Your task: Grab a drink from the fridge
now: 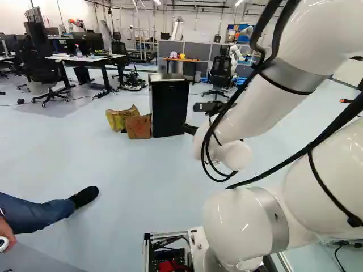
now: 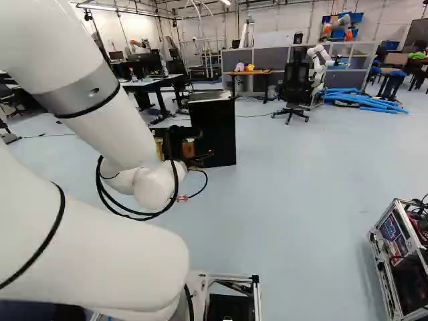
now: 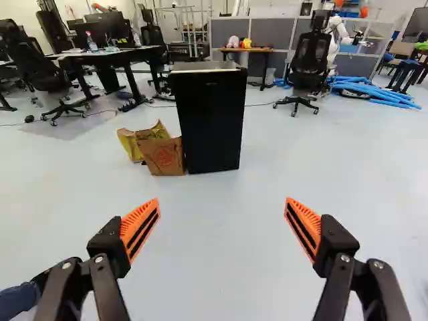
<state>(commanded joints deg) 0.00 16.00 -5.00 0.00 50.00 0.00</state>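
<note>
I have the fridge [image 3: 212, 127] ahead of me on the floor [image 3: 214, 247]. Two bags [image 3: 162, 157] sit just left of it. Behind it to the left, a counter [image 3: 114, 52] holds a bottle [image 3: 91, 42]. Behind it stands another counter [image 3: 259, 50] bearing toys [image 3: 247, 43]; behind it to the right, a chair [image 3: 311, 63], then tubes [image 3: 381, 93].

Left base view: yellow bag [image 1: 115, 120] and brown bag [image 1: 138, 128] left of centre, desk [image 1: 79, 58] and chair [image 1: 43, 69] upper left, person's leg [image 1: 37, 215] lower left. Right base view: blue tubes [image 2: 364, 101] upper right.
</note>
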